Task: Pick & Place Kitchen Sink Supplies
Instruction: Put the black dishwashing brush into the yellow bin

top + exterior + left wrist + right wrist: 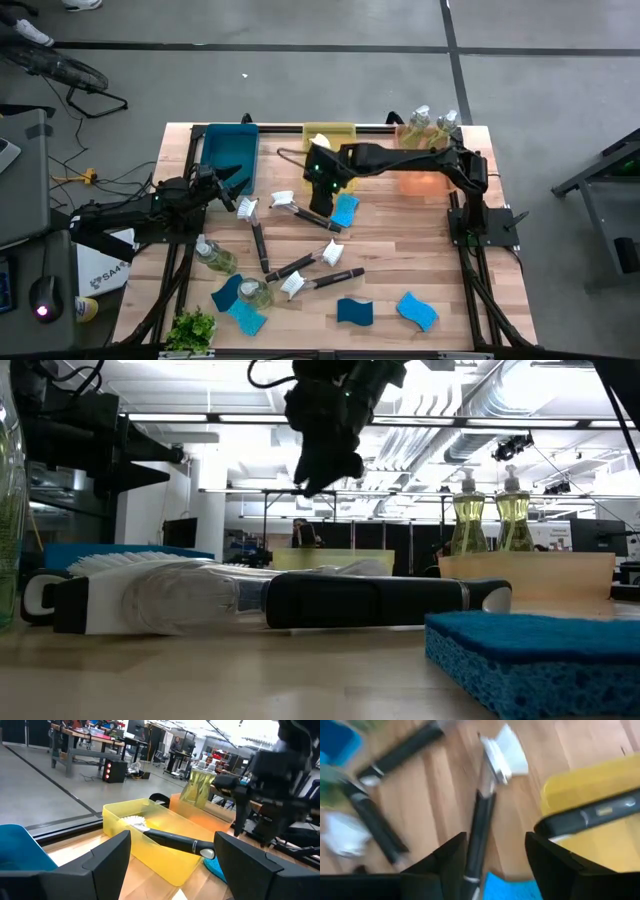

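Observation:
My right gripper point(320, 185) point(495, 845) hangs open and empty above the table's middle, just near of the yellow bin point(342, 130). A black-handled brush point(172, 841) point(592, 815) lies slanted in that bin, its handle end over the rim. On the table below my right gripper lies another brush point(308, 213) point(481, 817), beside a blue sponge point(345, 209). More brushes point(257, 238), sponges point(417, 310) and two pump bottles point(215, 256) lie nearer the front. My left gripper point(235, 185) point(172, 845) waits open at the left, pointing level.
A blue bin point(228, 150) stands at the far left, and an orange bin point(425, 178) with two bottles point(490, 520) at the far right. A green plant point(192, 328) sits at the near left corner. In the low view a brush point(270, 600) lies across the front.

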`<state>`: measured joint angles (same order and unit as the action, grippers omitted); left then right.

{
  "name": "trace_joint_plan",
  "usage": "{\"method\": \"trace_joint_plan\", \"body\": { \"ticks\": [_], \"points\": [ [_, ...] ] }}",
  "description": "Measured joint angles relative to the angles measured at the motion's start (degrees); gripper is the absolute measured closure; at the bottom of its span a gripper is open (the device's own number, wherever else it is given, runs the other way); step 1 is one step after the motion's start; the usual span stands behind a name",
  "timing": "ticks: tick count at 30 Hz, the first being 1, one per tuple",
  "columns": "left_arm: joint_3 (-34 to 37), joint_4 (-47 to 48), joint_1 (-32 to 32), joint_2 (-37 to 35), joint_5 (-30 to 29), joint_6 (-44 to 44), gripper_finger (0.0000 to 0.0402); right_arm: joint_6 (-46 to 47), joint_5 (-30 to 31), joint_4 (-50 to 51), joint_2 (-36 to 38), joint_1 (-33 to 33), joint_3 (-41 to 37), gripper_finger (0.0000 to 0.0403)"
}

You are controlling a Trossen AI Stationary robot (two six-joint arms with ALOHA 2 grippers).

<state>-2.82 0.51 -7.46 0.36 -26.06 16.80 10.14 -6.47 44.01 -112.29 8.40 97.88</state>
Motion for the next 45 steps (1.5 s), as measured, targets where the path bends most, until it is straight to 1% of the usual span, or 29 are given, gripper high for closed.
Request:
{"method": "trace_joint_plan", "body": {
  "ticks": [4,8,11,15,20,24,34,39,45],
  "points": [
    [0.0,0.0,0.0,0.0,0.0,0.0,0.0121,0.3,3.4,-0.6,0.0,-2.5,-3.3,0.0160],
    [0.0,0.0,0.0,0.0,0.0,0.0,0.0121,1.8,3.0,-1.6,-0.1,-4.8,-7.1,0.0122],
    [0.0,0.0,0.0,0.0,0.0,0.0,0.0121,3.4,3.4,-4.0,-0.1,-6.7,-10.2,0.0109],
    [0.0,0.0,0.0,0.0,0.0,0.0,0.0121,1.6,6.1,-9.9,-0.1,-8.6,-15.4,0.0108],
    [0.0,0.0,0.0,0.0,0.0,0.0,0.0121,-2.8,12.5,-21.0,-0.1,-9.9,-21.5,0.0111],
    [0.0,0.0,0.0,0.0,0.0,0.0,0.0121,-2.7,17.3,-27.0,-0.1,-10.5,-24.8,0.0111],
    [0.0,0.0,0.0,0.0,0.0,0.0,0.0121,5.0,17.4,-36.9,-0.3,-10.8,-29.4,0.0112],
    [0.0,0.0,0.0,0.0,0.0,0.0,0.0121,5.4,16.5,-38.0,-1.7,-10.8,-29.4,0.0112],
    [0.0,0.0,0.0,0.0,0.0,0.0,0.0121,6.8,16.9,-39.1,-3.0,-10.8,-29.4,0.0112]
  ]
}}
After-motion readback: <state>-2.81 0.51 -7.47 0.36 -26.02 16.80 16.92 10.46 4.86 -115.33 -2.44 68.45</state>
